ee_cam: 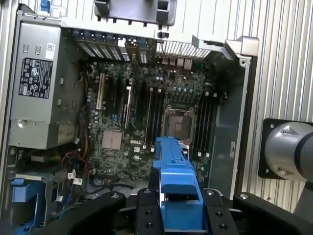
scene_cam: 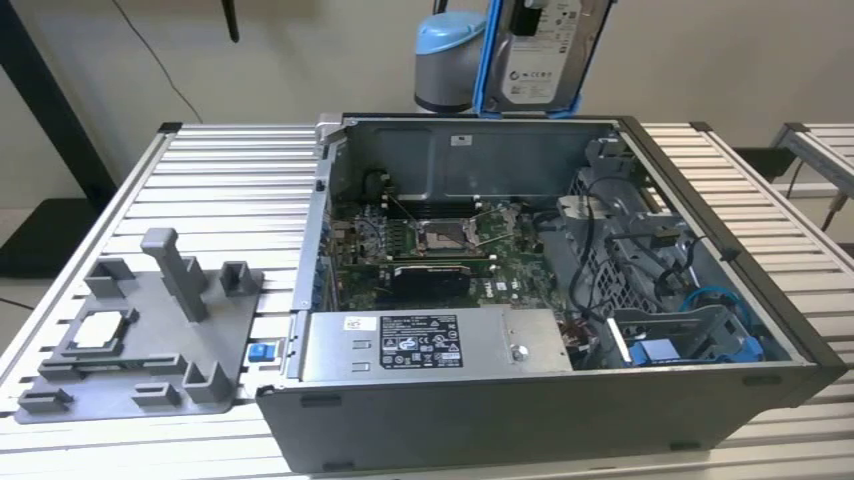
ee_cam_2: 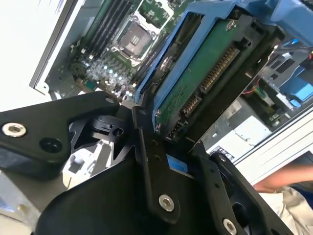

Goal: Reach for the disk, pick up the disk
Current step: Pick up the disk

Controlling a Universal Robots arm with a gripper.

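Note:
The disk point(scene_cam: 538, 55) hangs upright above the far wall of the open computer case point(scene_cam: 534, 410), its white label facing the exterior view and its blue frame down both sides. In the second wrist view its green circuit-board underside point(ee_cam_2: 193, 85) shows, with my gripper point(ee_cam_2: 171, 144) shut on it and a black finger point(ee_cam_2: 149, 156) pressed against the frame's edge. In the first wrist view the blue frame point(ee_cam: 176, 171) sticks out from between the black fingers point(ee_cam: 146, 213), high over the motherboard point(ee_cam: 146, 122).
Inside the case are a power supply point(scene_cam: 427, 345), a processor socket point(scene_cam: 441, 235) and a blue bracket point(scene_cam: 694, 345). A grey fixture point(scene_cam: 147, 340) stands on the slatted table point(scene_cam: 227, 170) at the exterior view's left. A person's arm point(ee_cam_2: 286, 181) is beside the case.

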